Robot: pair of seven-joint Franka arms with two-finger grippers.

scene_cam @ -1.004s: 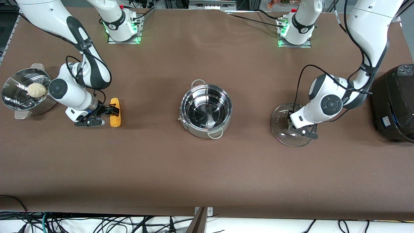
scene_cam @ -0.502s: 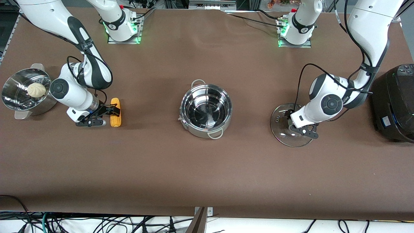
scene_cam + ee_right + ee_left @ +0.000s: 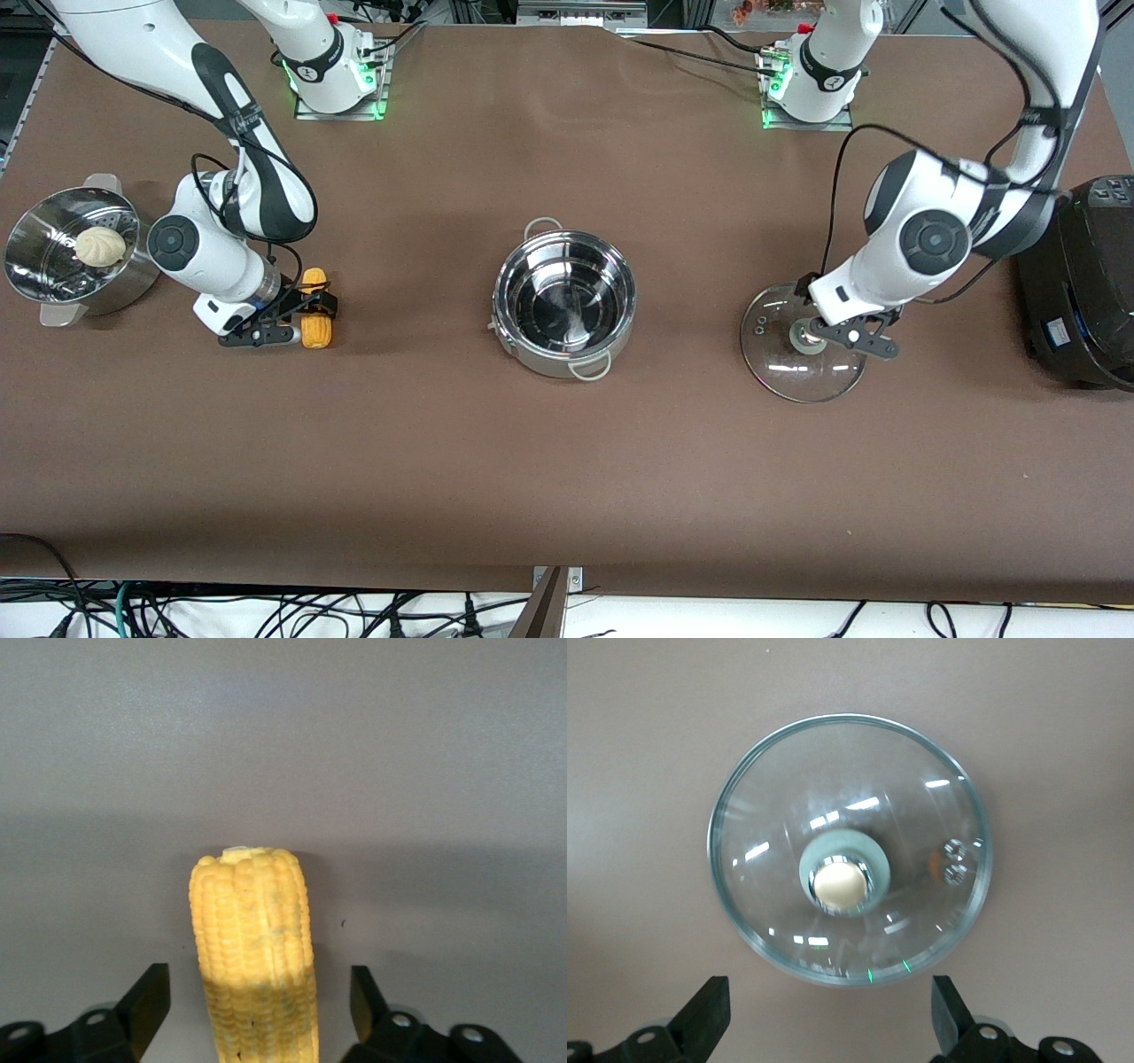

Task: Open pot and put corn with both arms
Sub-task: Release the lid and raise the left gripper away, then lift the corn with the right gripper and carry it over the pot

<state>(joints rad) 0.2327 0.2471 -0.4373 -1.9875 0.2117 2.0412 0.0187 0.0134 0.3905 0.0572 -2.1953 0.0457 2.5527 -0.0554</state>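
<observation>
The pot (image 3: 564,303) stands uncovered and empty at the middle of the desk (image 3: 567,478). Its glass lid (image 3: 803,342) lies flat toward the left arm's end, well apart from it. The corn (image 3: 314,321) lies toward the right arm's end, roughly level with the pot.

The right tool (image 3: 301,321) is low over the cob with its fingers spread wide, one on each side; the right wrist view shows the corn (image 3: 255,948) centred between them, a gap on both sides. The left tool (image 3: 842,335) hovers over the lid with fingers wide, gripping nothing, the tan knob (image 3: 840,885) in plain sight.

The step in hand looks like the grasp on the cob: close squarely across its middle so it does not roll or pivot, then lift well above the rim before crossing to the pot.

The desk is covered in plain brown material. A steamer bowl (image 3: 53,266) with a bun (image 3: 99,245) sits at the right arm's edge, a black cooker (image 3: 1081,283) at the left arm's edge.
</observation>
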